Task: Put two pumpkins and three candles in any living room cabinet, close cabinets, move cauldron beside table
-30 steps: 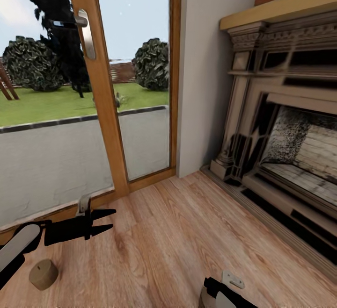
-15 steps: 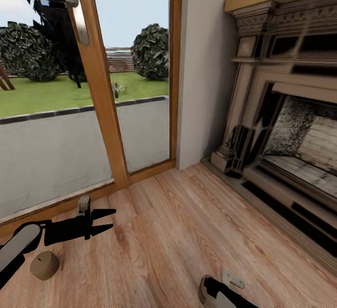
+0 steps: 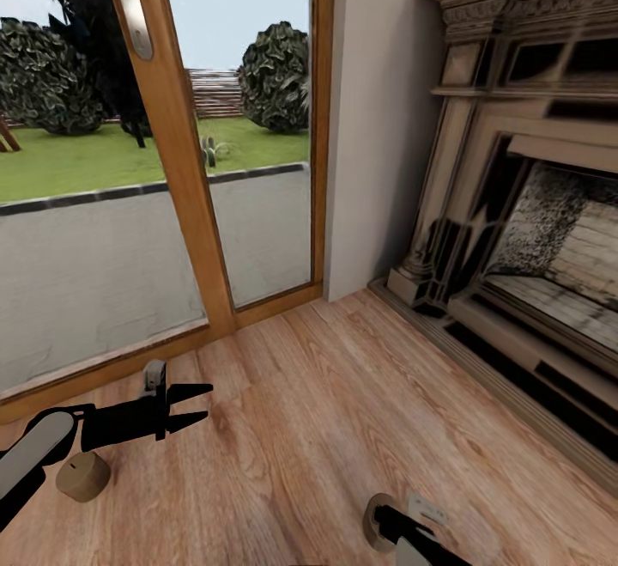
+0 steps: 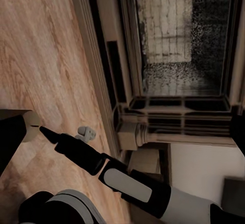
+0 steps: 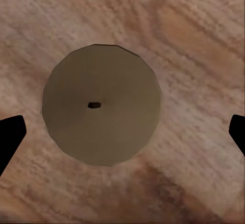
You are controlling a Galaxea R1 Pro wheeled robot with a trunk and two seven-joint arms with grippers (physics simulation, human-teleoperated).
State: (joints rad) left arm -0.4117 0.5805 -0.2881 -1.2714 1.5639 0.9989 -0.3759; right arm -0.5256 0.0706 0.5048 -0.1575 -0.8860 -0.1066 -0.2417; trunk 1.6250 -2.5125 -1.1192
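Observation:
Two stubby tan candles stand on the wood floor. One candle [image 3: 83, 476] sits under my left forearm, behind and below the left gripper [image 3: 194, 404], which hangs open and empty above the floor. The other candle [image 3: 376, 518] lies under my right gripper [image 3: 398, 526]. In the right wrist view this candle's round top [image 5: 102, 104] with its wick hole is centred between the black fingertips [image 5: 10, 137], and the right gripper [image 5: 122, 132] is open around it, not touching. The pumpkins and the cabinet are out of view.
A glazed door with a wooden frame [image 3: 184, 188] stands ahead on the left, with garden behind it. A carved fireplace [image 3: 515, 231] with a raised hearth edge runs along the right. A white wall corner [image 3: 378, 119] separates them. Wood floor [image 3: 326, 411] lies between.
The whole picture has slid upward, so the camera has tilted or moved. The candle under the right gripper now shows more. Both grippers keep their places in the view.

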